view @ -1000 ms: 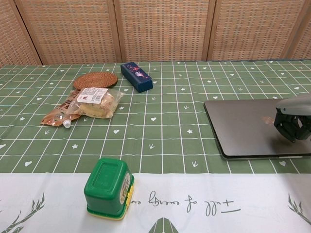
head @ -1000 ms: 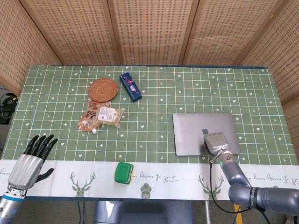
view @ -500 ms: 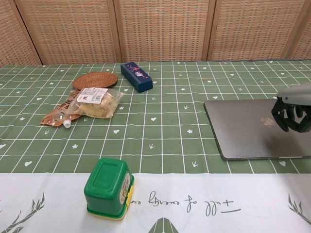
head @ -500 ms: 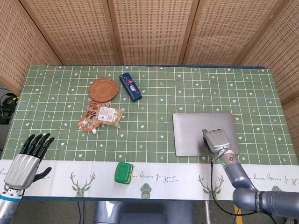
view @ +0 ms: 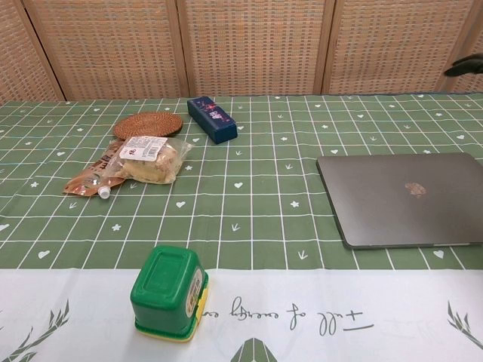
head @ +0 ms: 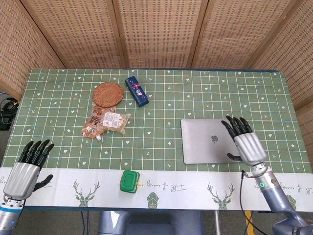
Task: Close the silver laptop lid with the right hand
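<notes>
The silver laptop (head: 208, 140) (view: 404, 197) lies flat on the green tablecloth with its lid down, at the right of the table. My right hand (head: 246, 145) hovers above the laptop's right edge with its fingers spread and nothing in it. In the chest view only a dark fingertip (view: 466, 66) shows at the top right corner. My left hand (head: 27, 169) is at the near left edge of the table, fingers apart and empty.
A green lidded box (head: 129, 181) (view: 167, 293) stands near the front edge. A snack packet (head: 106, 123) (view: 134, 167), a round woven coaster (head: 108, 93) (view: 149, 124) and a dark blue box (head: 136, 91) (view: 212, 119) lie at the back left.
My right hand has lifted off the laptop lid, moved to the right and spread its fingers from a curled pose. My left hand has stayed nearly in place.
</notes>
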Robot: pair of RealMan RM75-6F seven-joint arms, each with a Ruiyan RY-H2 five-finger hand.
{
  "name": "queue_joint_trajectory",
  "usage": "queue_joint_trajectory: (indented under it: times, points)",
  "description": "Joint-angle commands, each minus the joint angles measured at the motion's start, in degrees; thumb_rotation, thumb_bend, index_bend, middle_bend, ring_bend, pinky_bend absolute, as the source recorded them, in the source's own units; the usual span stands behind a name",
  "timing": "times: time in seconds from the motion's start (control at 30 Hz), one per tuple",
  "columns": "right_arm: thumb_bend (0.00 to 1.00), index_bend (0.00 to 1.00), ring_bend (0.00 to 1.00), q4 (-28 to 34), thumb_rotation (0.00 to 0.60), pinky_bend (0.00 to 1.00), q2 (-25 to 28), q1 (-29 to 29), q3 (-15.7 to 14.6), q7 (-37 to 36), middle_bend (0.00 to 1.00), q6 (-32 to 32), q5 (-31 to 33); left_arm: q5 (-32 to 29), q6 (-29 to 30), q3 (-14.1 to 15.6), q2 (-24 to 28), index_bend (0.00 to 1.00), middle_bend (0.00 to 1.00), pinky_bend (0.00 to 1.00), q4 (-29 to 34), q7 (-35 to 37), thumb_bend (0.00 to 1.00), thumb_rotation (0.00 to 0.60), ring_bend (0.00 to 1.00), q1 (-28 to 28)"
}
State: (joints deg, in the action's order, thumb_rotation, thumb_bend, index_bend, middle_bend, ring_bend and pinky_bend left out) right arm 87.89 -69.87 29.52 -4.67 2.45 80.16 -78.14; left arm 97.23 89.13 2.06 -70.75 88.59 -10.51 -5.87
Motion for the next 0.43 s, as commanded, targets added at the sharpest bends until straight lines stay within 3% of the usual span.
queue_joint_trajectory:
  times: [0.03,0.43]
  points:
    - [0.13,0.0,0.0,-6.8,0.6,0.0,-2.0,-5.9,-1.0,-5.3,0.0,5.4,-4.4,-0.4,0.2,-0.1,-0.6,0.0,0.0,0.0,-0.7,0.2,0.19,0.6,0.0,0.3]
    - [0.11,0.0,0.0,-14.2,0.6,0.0,-6.4,-13.3,-1.2,-9.8,0.0,10.7,-9.0,-2.2,0.9,-0.8,-2.1,0.0,0.0,0.0,-3.2,1.3,0.17,0.6,0.0,1.2]
